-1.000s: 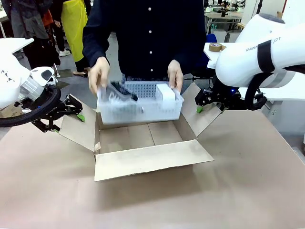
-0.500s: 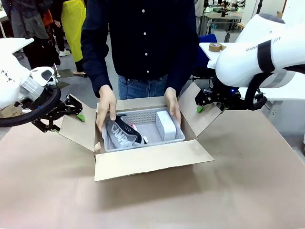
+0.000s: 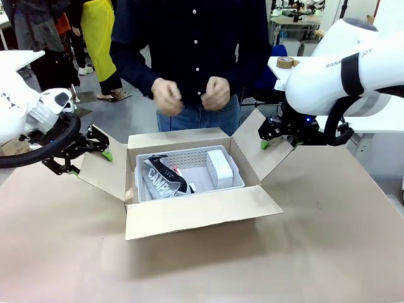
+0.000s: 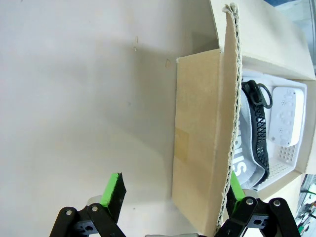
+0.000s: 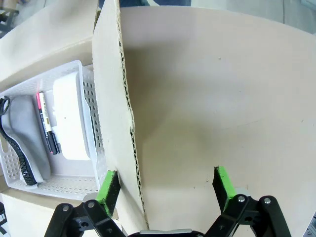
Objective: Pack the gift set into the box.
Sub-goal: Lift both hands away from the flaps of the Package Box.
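Both wide open, left gripper (image 4: 174, 182) and right gripper (image 5: 164, 173) straddle side flaps (image 3: 104, 173) of the large brown corrugated cardboard box (image 3: 196, 211); flaps seem light, stiff: pinch edges.

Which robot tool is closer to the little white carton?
Right. The right tool straddles the flap beside the white carton; the left tool straddles the opposite flap, beyond the pouch.

Box (image 3: 196, 211): plain brown corrugated cardboard. Basket (image 3: 189, 154): white, slotted. Pouch (image 3: 158, 183): light grey, white "CAMPIN" lettering, black zip. Carton (image 3: 219, 167): white. Left end effector (image 4: 175, 190) and right end effector (image 5: 165, 182): black, green pads. Table (image 3: 315, 252): pale brown.
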`<state>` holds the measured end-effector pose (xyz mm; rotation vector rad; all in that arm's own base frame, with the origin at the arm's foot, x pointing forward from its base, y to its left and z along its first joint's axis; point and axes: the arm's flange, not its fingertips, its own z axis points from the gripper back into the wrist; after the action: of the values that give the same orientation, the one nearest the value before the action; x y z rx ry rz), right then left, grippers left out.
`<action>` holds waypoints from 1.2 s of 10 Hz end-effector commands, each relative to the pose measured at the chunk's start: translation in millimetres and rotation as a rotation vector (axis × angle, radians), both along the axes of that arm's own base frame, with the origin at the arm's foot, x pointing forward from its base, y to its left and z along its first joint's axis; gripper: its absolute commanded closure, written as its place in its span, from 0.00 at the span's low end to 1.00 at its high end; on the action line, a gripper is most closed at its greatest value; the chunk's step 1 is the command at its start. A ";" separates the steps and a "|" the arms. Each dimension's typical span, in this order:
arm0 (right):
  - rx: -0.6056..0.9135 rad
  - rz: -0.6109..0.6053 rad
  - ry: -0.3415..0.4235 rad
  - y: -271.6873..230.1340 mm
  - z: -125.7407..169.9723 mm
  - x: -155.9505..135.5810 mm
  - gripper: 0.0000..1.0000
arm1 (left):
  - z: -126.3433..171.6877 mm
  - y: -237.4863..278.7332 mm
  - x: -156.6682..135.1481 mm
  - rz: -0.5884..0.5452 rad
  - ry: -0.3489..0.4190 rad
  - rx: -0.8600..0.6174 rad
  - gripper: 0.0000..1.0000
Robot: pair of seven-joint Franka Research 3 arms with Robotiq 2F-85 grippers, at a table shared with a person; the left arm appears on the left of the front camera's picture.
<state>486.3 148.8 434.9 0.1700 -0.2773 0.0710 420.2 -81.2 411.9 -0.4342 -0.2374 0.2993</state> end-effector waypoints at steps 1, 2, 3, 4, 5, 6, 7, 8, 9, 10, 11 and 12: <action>-0.024 -0.016 0.003 0.1 3.5 1.3 0.00 | 0.7 -1.5 -0.5 0.011 0.013 0.015 0.00; -0.024 -0.016 0.003 0.1 3.5 1.3 0.00 | 0.7 -1.5 -0.5 0.011 0.013 0.015 0.00; -0.024 -0.016 0.003 0.1 3.5 1.3 0.00 | 0.7 -1.5 -0.5 0.011 0.013 0.015 0.00; -0.024 -0.016 0.003 0.1 3.5 1.3 0.00 | 0.7 -1.5 -0.5 0.011 0.013 0.015 0.00; 0.000 0.000 0.000 0.0 0.0 0.0 0.00 | 0.0 0.0 0.0 0.000 0.000 0.000 0.00; 0.178 0.022 -0.028 -20.2 39.4 -8.0 0.00 | 33.4 29.1 -3.3 -0.048 -0.017 -0.147 0.00; 0.359 -0.015 -0.072 -69.3 98.2 -40.1 0.00 | 72.8 84.4 -24.3 -0.020 -0.056 -0.338 0.00; 0.530 -0.032 -0.064 -118.3 134.6 -78.7 0.00 | 88.2 138.8 -50.3 -0.032 -0.075 -0.572 0.00; 0.684 -0.104 -0.052 -164.5 149.4 -112.7 0.00 | 81.2 183.1 -72.4 -0.036 -0.106 -0.793 0.00; 0.836 -0.258 -0.013 -212.8 137.2 -146.1 0.00 | 51.3 218.6 -93.1 -0.044 -0.142 -0.991 0.00; 0.935 -0.322 -0.033 -242.8 112.0 -168.8 0.00 | 21.1 233.7 -107.8 -0.020 -0.177 -1.129 0.00; 1.013 -0.390 -0.044 -262.2 77.9 -187.2 0.00 | -3.4 239.2 -119.1 0.020 -0.242 -1.229 0.00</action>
<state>298.8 -104.1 555.9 1.0681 -0.3446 -0.3413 287.0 169.8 458.2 -1.4883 -0.3372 0.3890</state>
